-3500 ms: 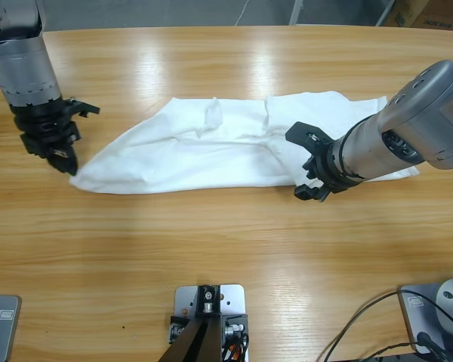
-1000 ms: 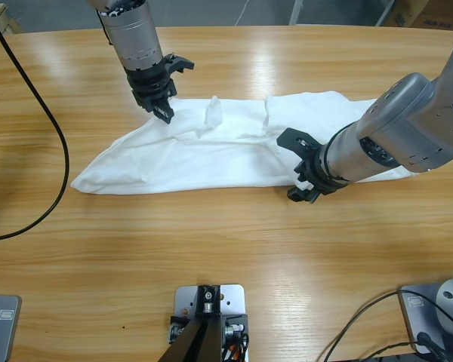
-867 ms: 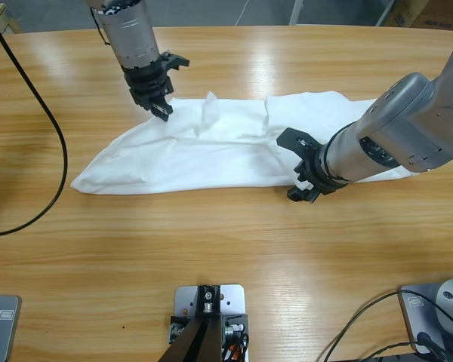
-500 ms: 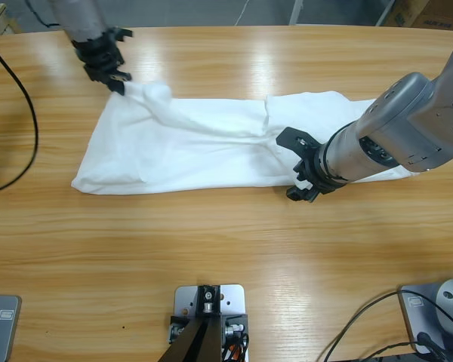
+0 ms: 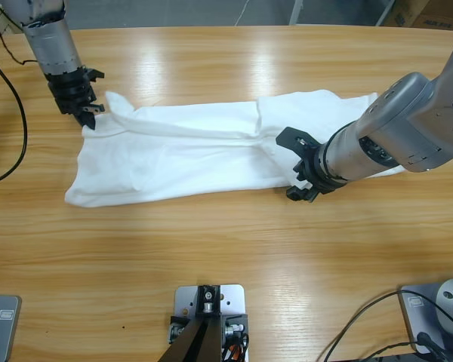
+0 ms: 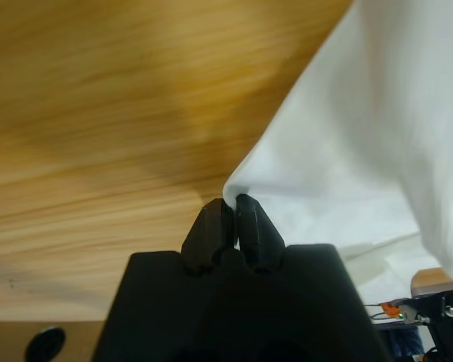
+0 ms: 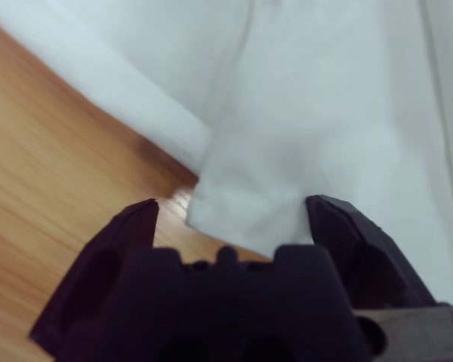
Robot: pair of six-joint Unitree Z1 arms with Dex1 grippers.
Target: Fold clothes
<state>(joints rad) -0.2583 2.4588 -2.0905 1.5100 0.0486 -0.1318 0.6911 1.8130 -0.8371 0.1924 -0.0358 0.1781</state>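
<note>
Cloth first: your plain white cotton T-shirt (image 5: 211,147) lies flat and long across the middle of the wooden table (image 5: 226,256), wider now than it was a moment ago.

Your left gripper (image 5: 87,115) is at the far left end of the shirt. Its two black jaws are squeezed tight together on a bit of the shirt's top corner; in the left wrist view (image 6: 228,205) you can see the white cloth pinched right at the tips. Half a second ago that corner was bunched up in a little lump. Since then your left arm has pulled it out and away, and the lump is gone. The top edge now runs in a straighter line.

Your right gripper (image 5: 300,170) has not moved. Its jaws are wide open and hold nothing. They sit on either side of a folded edge of the shirt (image 7: 249,196), near the front side of the cloth.

So you are spreading the shirt out flat, I think. The real folding looks already begun.
</note>
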